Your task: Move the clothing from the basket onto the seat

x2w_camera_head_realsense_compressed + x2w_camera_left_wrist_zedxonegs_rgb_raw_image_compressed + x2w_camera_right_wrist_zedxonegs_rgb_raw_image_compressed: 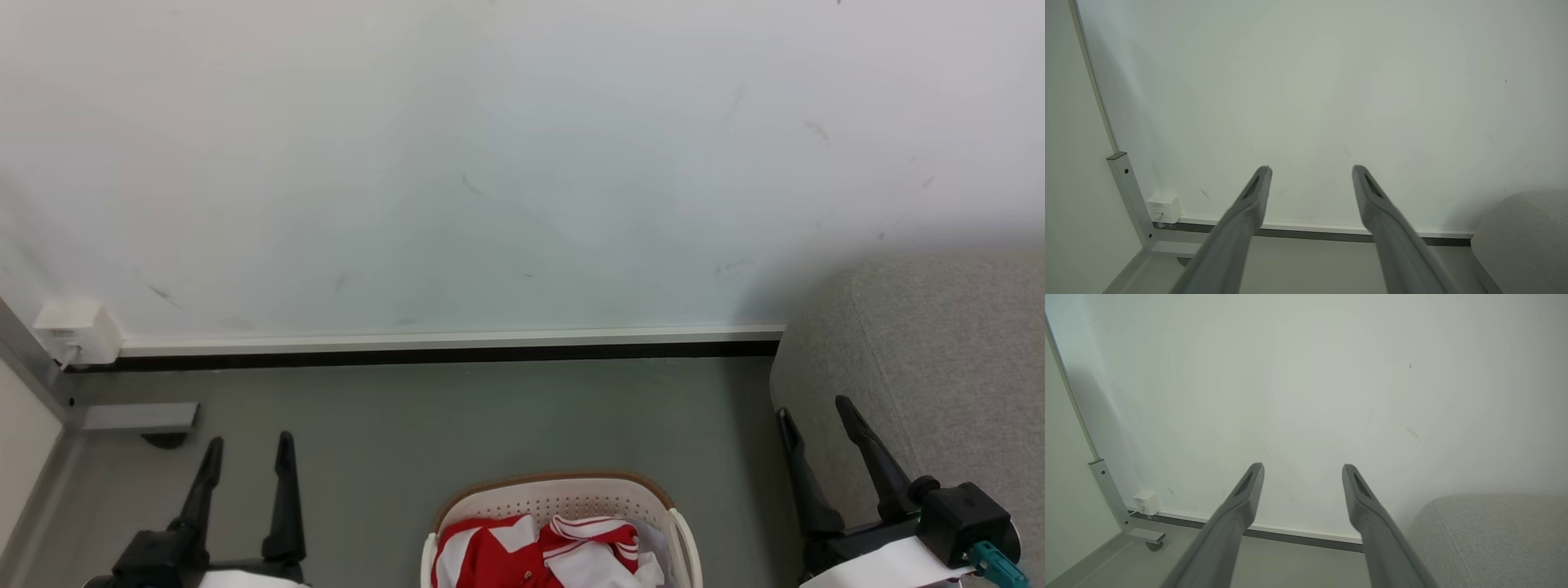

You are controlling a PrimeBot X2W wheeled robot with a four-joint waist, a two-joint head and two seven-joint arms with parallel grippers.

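Both the left hand (250,441) and the right hand (812,407) are wide open and hold nothing. The jersey (498,559) lies bunched in the basket (571,496). It looks soft and light, so pinch a top fold.

The left gripper (250,438) and right gripper (815,407) each have two long, matte black fingers (286,498) that taper to rounded tips. Just behind each tip, the inner face has a narrow sunken slot (1373,186). At the right gripper's base is a blocky black housing (967,510) with a teal plug (998,563), joined to a white forearm shell (890,565).
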